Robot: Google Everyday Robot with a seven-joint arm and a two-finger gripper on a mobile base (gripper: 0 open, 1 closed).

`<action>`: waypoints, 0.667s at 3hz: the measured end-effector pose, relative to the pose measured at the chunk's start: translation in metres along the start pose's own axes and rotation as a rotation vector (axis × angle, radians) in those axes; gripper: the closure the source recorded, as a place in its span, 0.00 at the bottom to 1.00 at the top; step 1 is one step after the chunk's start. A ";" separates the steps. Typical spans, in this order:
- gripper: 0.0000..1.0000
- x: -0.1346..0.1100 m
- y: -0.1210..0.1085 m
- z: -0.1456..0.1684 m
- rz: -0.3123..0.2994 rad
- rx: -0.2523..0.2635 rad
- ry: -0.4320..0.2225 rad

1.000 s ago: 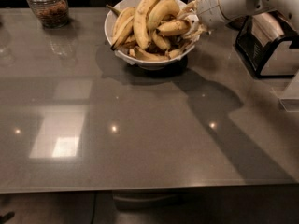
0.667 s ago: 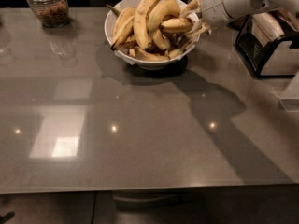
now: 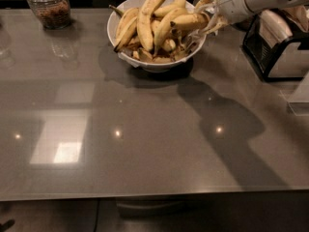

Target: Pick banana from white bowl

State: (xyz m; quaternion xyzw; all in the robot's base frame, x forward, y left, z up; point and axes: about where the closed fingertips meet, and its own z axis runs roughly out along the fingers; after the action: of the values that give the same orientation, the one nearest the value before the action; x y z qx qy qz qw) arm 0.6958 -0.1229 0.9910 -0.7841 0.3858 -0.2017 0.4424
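The white bowl [image 3: 159,65] stands at the back middle of the grey table, heaped with bananas. My gripper [image 3: 206,17] reaches in from the upper right, over the bowl's right rim. It is shut on the banana [image 3: 188,21], a short stubby yellow one with a dark tip pointing left. The banana is held roughly level, just above the pile and the right side of the bowl. The fingers are partly hidden behind the banana's right end.
Several long curved bananas [image 3: 144,19] and small pieces fill the bowl. A glass jar [image 3: 49,6] with brown contents stands at the back left. A black-and-white appliance [image 3: 280,47] stands at the right, with a clear object [image 3: 299,98] at the right edge.
My gripper has risen and drawn back to the right with the short banana in it, lifting it off the pile. The bowl has not moved.
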 end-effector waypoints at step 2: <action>1.00 -0.023 -0.006 -0.052 -0.033 0.043 0.040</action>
State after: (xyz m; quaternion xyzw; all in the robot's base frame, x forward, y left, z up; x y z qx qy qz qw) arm 0.6499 -0.1312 1.0243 -0.7766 0.3771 -0.2328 0.4478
